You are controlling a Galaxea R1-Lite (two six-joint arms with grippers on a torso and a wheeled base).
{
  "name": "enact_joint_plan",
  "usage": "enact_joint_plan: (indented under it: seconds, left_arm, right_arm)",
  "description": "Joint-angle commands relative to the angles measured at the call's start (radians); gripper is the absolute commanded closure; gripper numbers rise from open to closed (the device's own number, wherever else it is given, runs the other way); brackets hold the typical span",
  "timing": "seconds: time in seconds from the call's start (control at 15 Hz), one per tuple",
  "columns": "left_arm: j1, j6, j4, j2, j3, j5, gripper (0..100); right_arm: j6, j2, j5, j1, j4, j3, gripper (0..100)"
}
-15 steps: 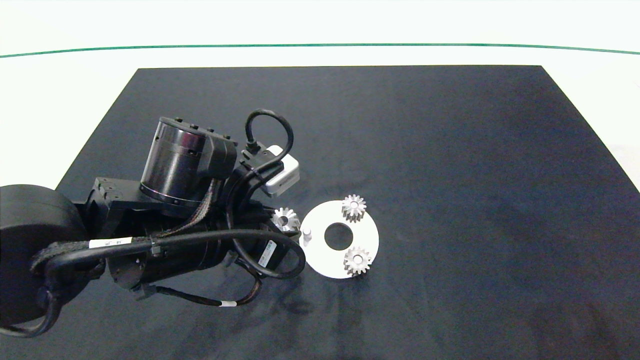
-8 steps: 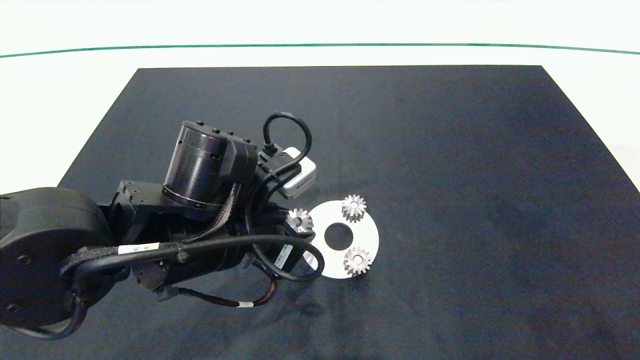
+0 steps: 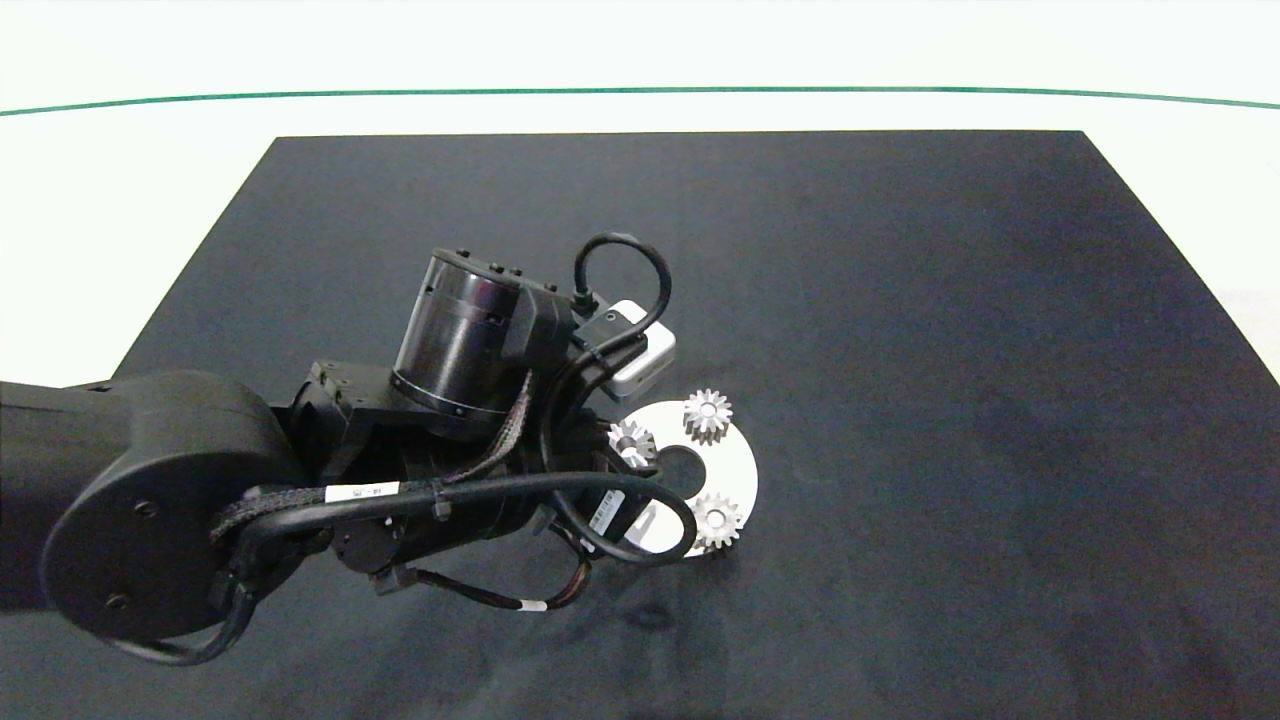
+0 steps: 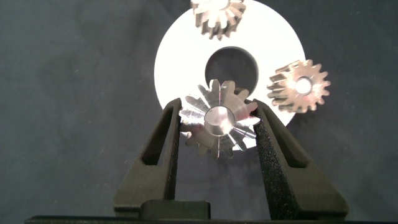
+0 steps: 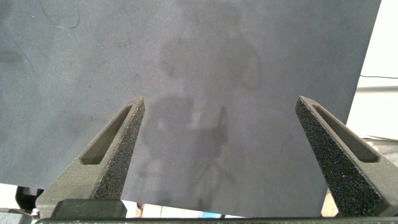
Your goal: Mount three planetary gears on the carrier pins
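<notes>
My left gripper (image 4: pixel 217 109) is shut on one planetary gear (image 4: pixel 217 119), gripping it by its toothed rim. It holds that gear (image 3: pixel 631 443) above the left part of the white carrier disc (image 3: pixel 742 470), close to the central hole (image 4: pixel 231 65). Two other planetary gears (image 3: pixel 707 415) (image 3: pixel 716 520) sit on the disc's far and near sides, each over a carrier pin. In the left wrist view both of them (image 4: pixel 217 15) (image 4: pixel 298 87) show past the held gear. The third carrier pin is hidden under the gripper and the held gear. My right gripper (image 5: pixel 219 124) hangs open over bare mat.
A black mat (image 3: pixel 900 300) covers the table, with pale table surface around it and a green line (image 3: pixel 640 90) at the back. The left arm's dark body (image 3: pixel 300 480) and cables cover the mat left of the disc.
My left arm has moved right with the gear, from beside the disc's left edge to over the disc. The bare pin seen earlier is now covered.
</notes>
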Motion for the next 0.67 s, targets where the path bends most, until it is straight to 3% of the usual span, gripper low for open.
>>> enact_joint_plan:
  seconds: [0.07, 0.53, 0.67]
  left_arm:
    - [-0.013, 0.000, -0.003, 0.021, -0.010, 0.001, 96]
    - [-0.001, 0.008, 0.005, 0.030, -0.011, 0.001, 96]
    - [0.012, 0.017, 0.003, 0.030, -0.016, 0.021, 96]
  right_arm:
    - [-0.001, 0.002, -0.001, 0.001, 0.003, 0.000, 0]
    - [-0.001, 0.008, -0.001, 0.001, 0.005, 0.005, 0]
    - [-0.001, 0.006, 0.000, 0.001, 0.005, 0.005, 0]
